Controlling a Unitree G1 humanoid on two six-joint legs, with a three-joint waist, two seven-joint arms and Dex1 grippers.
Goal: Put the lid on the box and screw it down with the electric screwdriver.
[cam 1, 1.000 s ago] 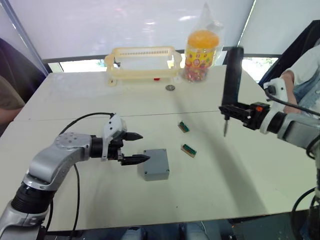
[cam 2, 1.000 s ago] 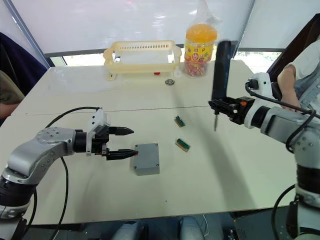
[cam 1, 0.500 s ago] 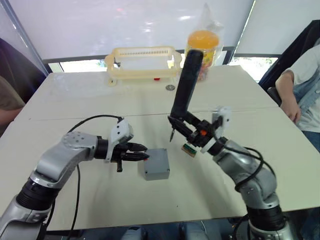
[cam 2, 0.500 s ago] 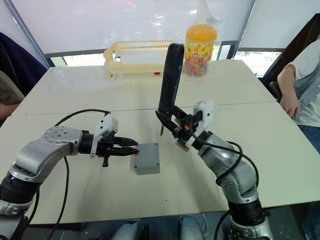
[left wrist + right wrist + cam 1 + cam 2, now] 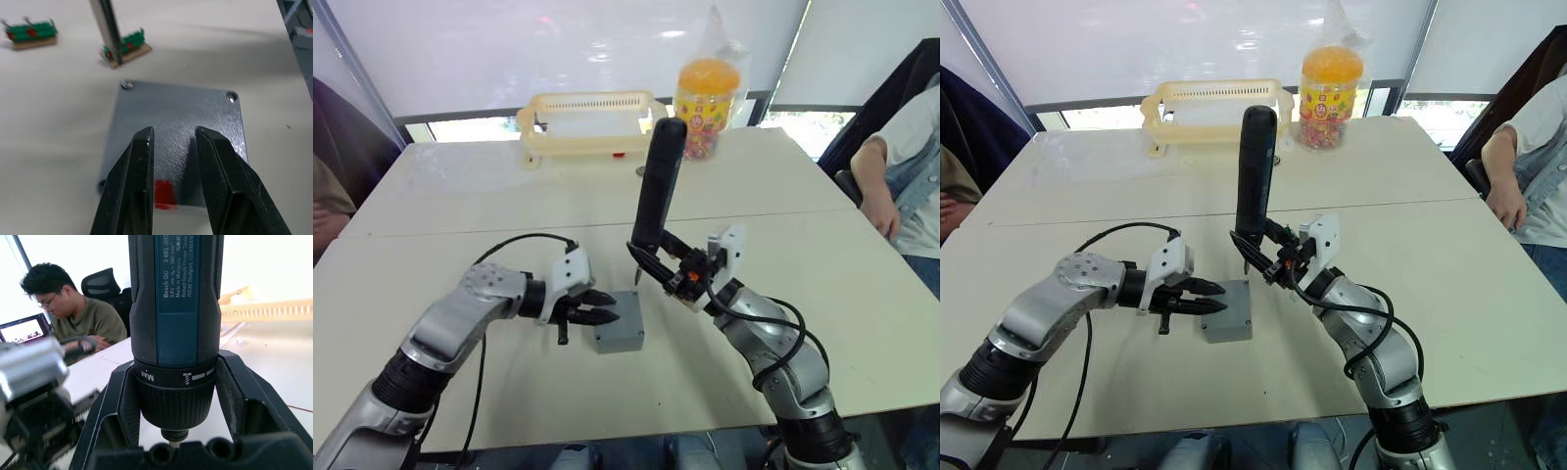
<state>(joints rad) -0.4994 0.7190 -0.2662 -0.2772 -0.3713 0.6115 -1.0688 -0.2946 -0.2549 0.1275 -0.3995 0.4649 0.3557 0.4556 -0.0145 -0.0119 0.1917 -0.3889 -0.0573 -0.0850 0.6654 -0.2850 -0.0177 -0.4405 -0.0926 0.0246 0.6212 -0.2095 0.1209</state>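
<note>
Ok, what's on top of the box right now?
The lid sits flat on the box, with a screw head at two corners. The left gripper hovers over it, fingers slightly apart. The box's inside is covered, so its contents can't be seen.

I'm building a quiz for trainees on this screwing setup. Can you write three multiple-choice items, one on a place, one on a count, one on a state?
1. Where is the screwdriver's bit?
A. by the box's far corner
B. inside the yellow basket
C. lying flat on the table

2. How many small green pieces lie on the table?
A. one
B. two
C. four

3. What is the right pincer doing?
A. hanging open
B. shut on the screwdriver
C. shut on the jar

Answers:
1 A: the screwdriver stands upright, its tip just above a corner of the lid on the box.
2 B: two green pieces lie beyond the box.
3 B: the right pincer clamps the screwdriver; the left pincer sits over the lid.
</note>
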